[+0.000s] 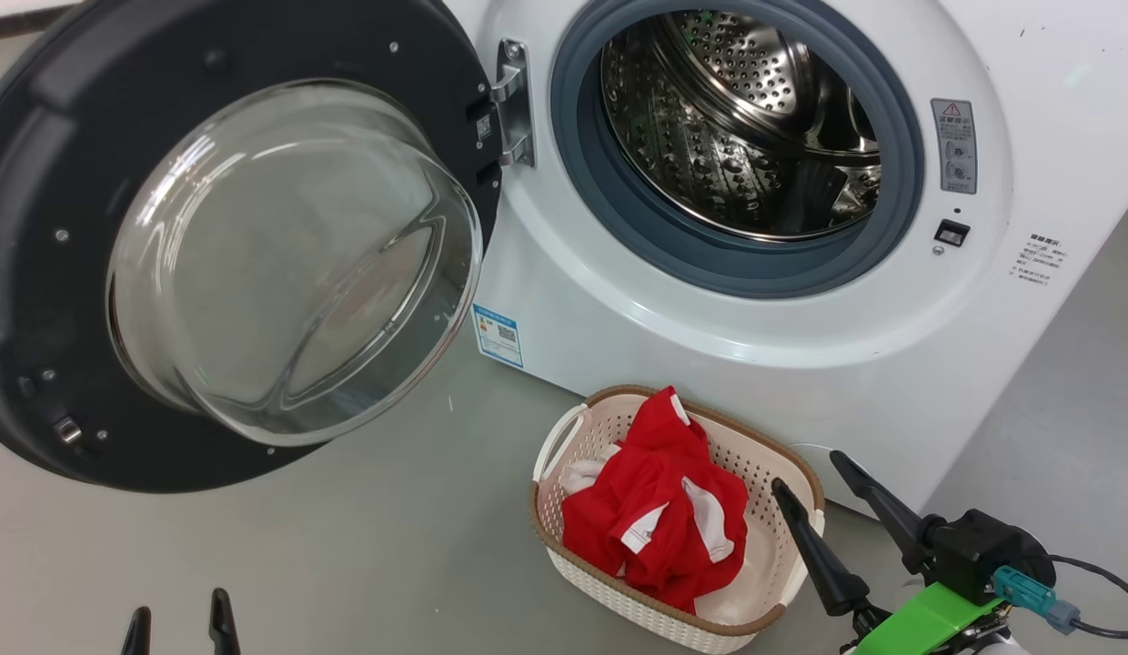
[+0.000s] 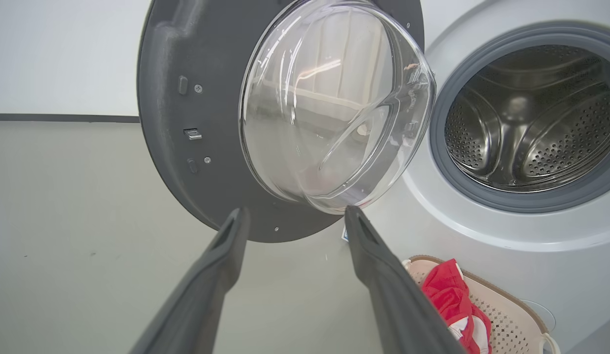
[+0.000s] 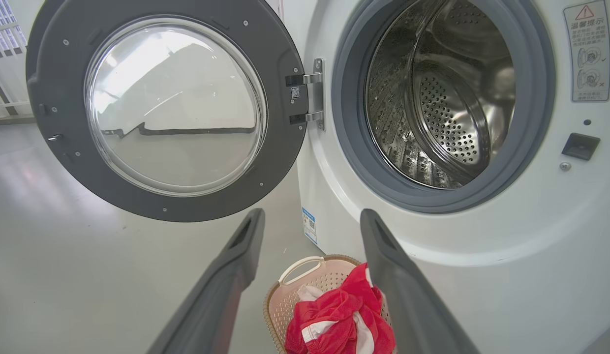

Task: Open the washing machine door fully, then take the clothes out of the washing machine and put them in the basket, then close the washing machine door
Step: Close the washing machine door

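Observation:
The washing machine door [image 1: 36,182] hangs swung wide open to the left, its glass bowl bulging toward me. The washing machine [image 1: 710,337] shows a bare steel drum [image 1: 746,118] with no fabric visible inside. The red and white clothes [image 1: 655,509] lie heaped in the basket [image 1: 619,394] on the floor before the machine. My right gripper [image 1: 808,473] is open beside the basket's right end, holding nothing. My left gripper [image 1: 180,608] is open low at the left, below the door. The right wrist view looks down on the clothes [image 3: 339,314], the basket [image 3: 295,268] and the door [image 3: 54,73].
A grey floor [image 1: 346,546] spreads left of the basket under the open door. The door hinge [image 1: 514,100] sits at the drum's left. A latch socket [image 1: 951,232] and a warning sticker [image 1: 953,146] are on the machine's right front. A blue label [image 1: 498,335] is low on the left.

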{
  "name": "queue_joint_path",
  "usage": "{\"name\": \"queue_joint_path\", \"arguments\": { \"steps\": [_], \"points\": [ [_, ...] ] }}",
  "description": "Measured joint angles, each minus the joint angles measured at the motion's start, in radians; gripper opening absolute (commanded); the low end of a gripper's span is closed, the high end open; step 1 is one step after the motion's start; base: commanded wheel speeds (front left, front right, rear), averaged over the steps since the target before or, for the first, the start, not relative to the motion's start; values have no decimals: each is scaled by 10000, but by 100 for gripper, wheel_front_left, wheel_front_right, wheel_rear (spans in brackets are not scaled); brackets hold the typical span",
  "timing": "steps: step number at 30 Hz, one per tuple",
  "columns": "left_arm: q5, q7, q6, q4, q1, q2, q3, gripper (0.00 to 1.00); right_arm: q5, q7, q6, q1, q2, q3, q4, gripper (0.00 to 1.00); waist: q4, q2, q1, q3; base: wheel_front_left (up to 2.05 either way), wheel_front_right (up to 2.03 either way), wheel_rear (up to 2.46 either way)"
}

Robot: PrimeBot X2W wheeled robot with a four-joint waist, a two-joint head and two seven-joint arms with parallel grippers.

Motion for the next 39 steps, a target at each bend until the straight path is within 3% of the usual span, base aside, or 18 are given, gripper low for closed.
{"name": "queue_joint_path", "arguments": {
  "steps": [1,2,3,6,7,12,18,24,32,39],
  "points": [
    [-12,0,0,-54,-1,0,4,100,0,0,2,1,4,-6,-8,100,-2,0,0,-4,0,0,0],
    [-56,0,-4,-96,-1,0,6,89,0,0,2,2,8,-10,-13,100,-5,0,0,-10,0,0,0],
    [-98,0,-21,-132,-1,0,8,65,0,0,2,4,17,-15,-15,100,-8,0,0,-18,0,0,0],
    [-205,0,-44,-274,-2,0,31,5,0,0,0,10,44,-29,-38,100,-14,0,0,-39,0,0,0],
    [-270,0,-52,-359,-4,0,44,0,0,0,0,13,65,-35,-48,100,-15,0,0,-41,0,0,0],
    [-635,0,-431,-1009,-145,-2,470,0,0,0,0,41,123,-61,-77,100,-8,0,1,-15,0,0,0],
    [-686,-12,-1239,-2282,-1605,38,1931,0,-2,0,0,42,148,-73,-109,100,9,0,0,145,0,0,0],
    [-1411,-15,-1615,-2405,-3803,924,3287,0,-15,0,0,39,130,-96,-119,100,16,0,0,389,0,0,0],
    [-3285,-31,-1624,-702,-6522,2947,3902,0,-111,0,2,39,105,-324,-211,100,7,0,0,620,0,0,0],
    [-5476,138,-1624,3126,-8261,4157,3896,0,-138,0,2,32,92,-341,-242,100,-13,0,1,861,0,0,0]
  ]
}}
